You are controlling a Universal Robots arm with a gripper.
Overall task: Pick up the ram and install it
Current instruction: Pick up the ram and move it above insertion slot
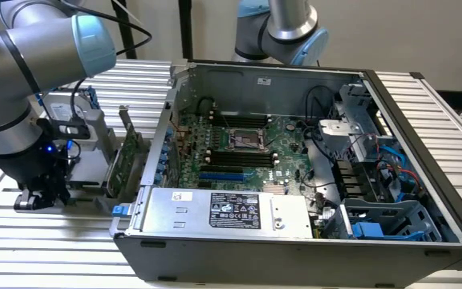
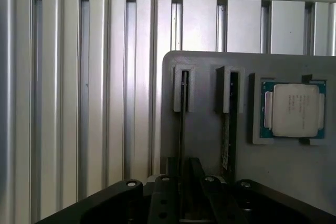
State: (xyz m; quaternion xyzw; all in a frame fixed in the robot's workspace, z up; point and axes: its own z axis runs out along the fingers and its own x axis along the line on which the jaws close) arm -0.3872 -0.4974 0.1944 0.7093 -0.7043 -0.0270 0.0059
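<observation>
Tool (image 1: pixel 36 201) (image 2: pixel 187 187): positioned low over the grey holder (image 2: pixel 205 72) on the slotted worktop (image 1: pixel 55 241); whether it is open or closed cannot be told. Wrist view: the ram (image 2: pixel 227 129) stands on edge in a holder slot, beside a processor (image 2: pixel 294 109) in its recess. Exterior view: the open computer case (image 1: pixel 295 241) with motherboard (image 1: pixel 247 150) lies toward the exterior view's right

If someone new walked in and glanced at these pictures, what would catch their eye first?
The open computer case in the middle of the exterior view strikes first, its green motherboard laid bare. At that view's left, the gripper hangs low over a grey holder, which carries a silver processor and thin ram sticks on edge in slots.
</observation>
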